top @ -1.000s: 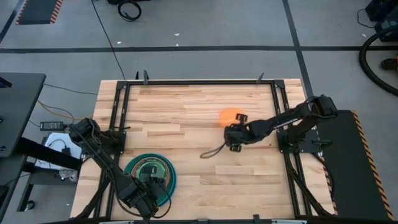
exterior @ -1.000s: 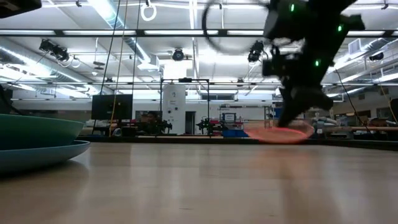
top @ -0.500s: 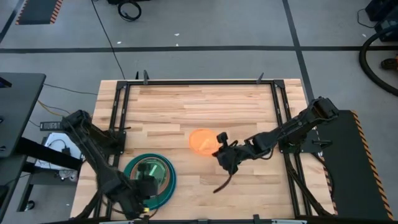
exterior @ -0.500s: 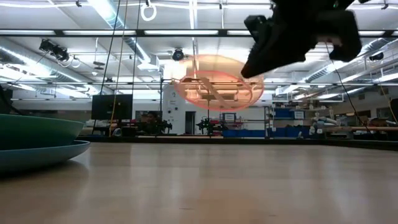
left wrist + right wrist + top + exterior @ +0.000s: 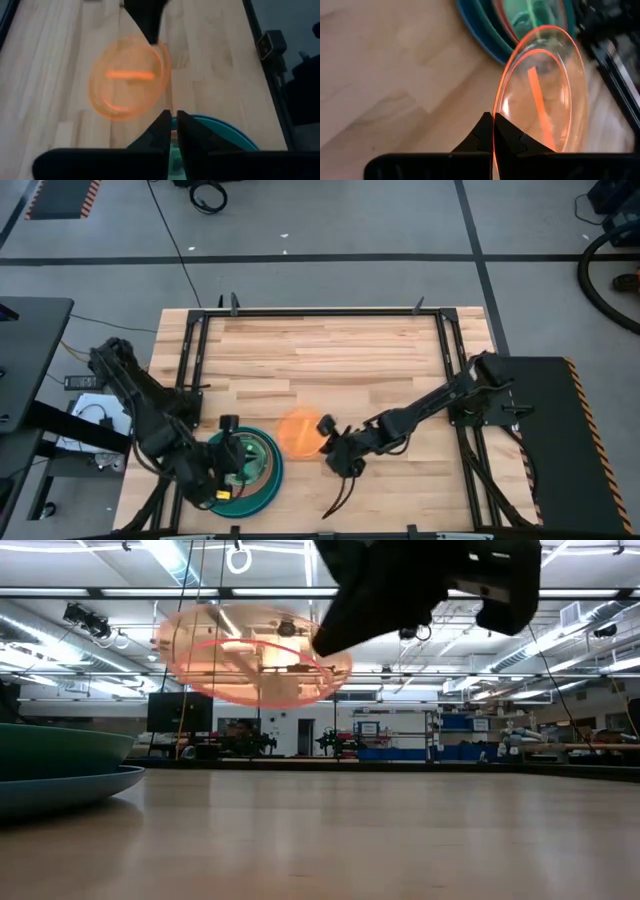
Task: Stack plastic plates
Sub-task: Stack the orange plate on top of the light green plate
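A: Where is the orange plate, and what holds it?

B: It hangs in the air above the wooden table, just beside the stack of plates near the front-left corner; the right gripper pinches its rim, fingers pressed together on the thin edge; in the low view the plate sits well clear of the tabletop, tilted.

A: And the stack itself?

B: A large blue plate lies at the bottom with a teal one nested on it; seen from above, smaller plates rest inside, a green one on top; their exact order cannot be told.

A: The left gripper?

B: It hovers over the stack; its fingers stand close together with only a narrow gap, holding nothing; the orange plate lies ahead of them, apart.
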You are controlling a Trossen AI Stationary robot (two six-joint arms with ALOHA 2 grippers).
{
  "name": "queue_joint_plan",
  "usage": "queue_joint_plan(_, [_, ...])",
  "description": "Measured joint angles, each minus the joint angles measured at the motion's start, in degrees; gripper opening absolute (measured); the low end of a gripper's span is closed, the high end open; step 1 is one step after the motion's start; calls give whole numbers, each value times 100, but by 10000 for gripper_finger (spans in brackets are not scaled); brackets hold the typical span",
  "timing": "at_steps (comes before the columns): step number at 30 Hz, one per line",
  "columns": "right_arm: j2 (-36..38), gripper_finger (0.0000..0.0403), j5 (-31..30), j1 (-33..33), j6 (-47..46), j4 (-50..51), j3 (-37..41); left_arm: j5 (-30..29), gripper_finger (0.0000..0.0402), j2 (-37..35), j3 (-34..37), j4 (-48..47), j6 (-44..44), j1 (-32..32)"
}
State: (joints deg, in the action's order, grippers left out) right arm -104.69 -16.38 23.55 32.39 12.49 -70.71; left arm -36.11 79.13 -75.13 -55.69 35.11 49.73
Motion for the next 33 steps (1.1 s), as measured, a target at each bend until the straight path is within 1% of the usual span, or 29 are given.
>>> queue_joint_plan(2, [-236, 6, 212, 1, 266, 131, -362, 106, 29, -102, 20, 145, -279, -137])
queue_joint_plan(5, [-534, 6, 623, 2, 671, 165, -847, 252, 17, -379, 269, 559, -694, -310])
queue_joint_plan(10, [-989, 6, 958, 0, 1413, 135, -1544, 671, 8, -908, 1027, 1775, -1328, -695])
queue_joint_plan(12, [-1170, 6, 1080, 0, 1663, 143, -1751, 845, 8, -1139, 1337, 2082, -1469, -841])
queue_joint_plan(15, [-1491, 6, 1176, -1, 1891, 138, -2093, 1033, 8, -1504, 1784, 2449, -1559, -1005])
queue_joint_plan(20, [-2026, 6, 1196, -112, 2166, 144, -2653, 1175, 10, -2260, 2556, 3245, -1631, -1166])
queue_joint_plan(24, [-2350, 6, 1195, -242, 2223, 137, -3051, 1199, 10, -2800, 3085, 3749, -1628, -1176])
queue_joint_plan(28, [-2612, 7, 1199, -362, 2229, 128, -3409, 1200, 10, -3199, 3468, 4102, -1632, -1176])
queue_joint_plan(30, [-2729, 7, 1326, -410, 2274, 132, -3567, 1197, 11, -3349, 3662, 4360, -1678, -1185])
queue_joint_plan(33, [-2848, 7, 1687, -464, 2288, 39, -3701, 1193, 11, -3526, 3976, 4844, -1781, -1208])
